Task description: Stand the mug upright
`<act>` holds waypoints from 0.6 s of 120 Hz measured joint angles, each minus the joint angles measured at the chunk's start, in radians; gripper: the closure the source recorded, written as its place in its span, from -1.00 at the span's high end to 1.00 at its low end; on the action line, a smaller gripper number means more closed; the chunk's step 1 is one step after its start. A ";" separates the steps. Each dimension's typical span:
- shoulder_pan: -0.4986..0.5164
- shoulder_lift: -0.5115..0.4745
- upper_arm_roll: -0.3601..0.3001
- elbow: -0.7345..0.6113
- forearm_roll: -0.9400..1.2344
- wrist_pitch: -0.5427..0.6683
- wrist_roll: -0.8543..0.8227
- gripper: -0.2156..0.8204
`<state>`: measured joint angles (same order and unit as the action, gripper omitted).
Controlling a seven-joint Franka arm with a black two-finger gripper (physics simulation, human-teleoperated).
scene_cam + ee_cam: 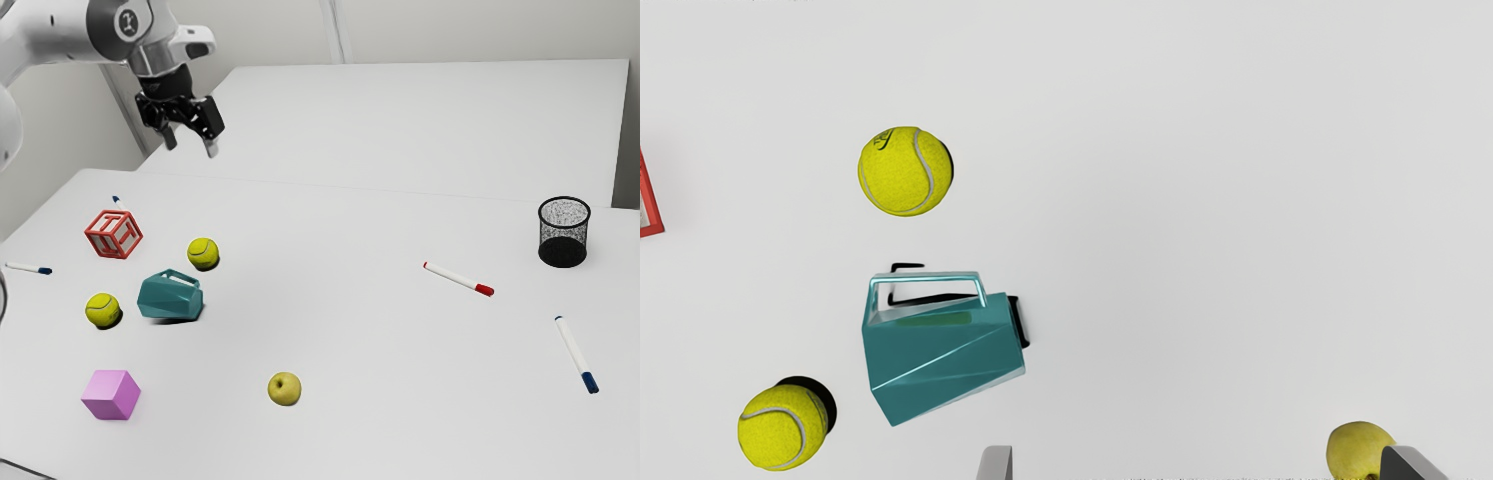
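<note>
A teal faceted mug (170, 297) lies on its side on the table, between two tennis balls, its handle on the upper side. The gripper (191, 146) hangs high above the table, well clear of the mug. In the wrist view the mug (943, 357) shows its handle toward one tennis ball. The gripper (1196, 463) is open there, its fingertips wide apart with nothing held between them.
Tennis balls (203, 253) (102, 310) lie close to the mug. A red-framed cube (114, 234), a pink cube (111, 395) and a yellow-green apple (284, 389) are around it. Farther off are a red-capped marker (458, 279), a blue-capped marker (576, 355) and a black mesh cup (563, 232).
</note>
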<state>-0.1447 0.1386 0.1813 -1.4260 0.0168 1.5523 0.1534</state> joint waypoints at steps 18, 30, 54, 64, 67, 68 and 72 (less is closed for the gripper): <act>-0.013 -0.034 0.044 -0.051 -0.037 0.004 0.014 0.58; 0.002 -0.060 0.131 -0.135 -0.153 0.005 0.019 0.58; 0.085 -0.044 0.252 -0.223 -0.374 -0.043 0.057 0.58; 0.177 0.007 0.249 -0.248 -0.446 -0.057 0.097 0.58; 0.196 0.026 0.248 -0.249 -0.463 -0.061 0.110 0.58; 0.201 0.032 0.247 -0.249 -0.468 -0.062 0.115 0.58; 0.218 0.059 0.246 -0.247 -0.488 -0.066 0.133 0.58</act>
<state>0.0737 0.1972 0.4269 -1.6731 -0.4713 1.4865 0.2865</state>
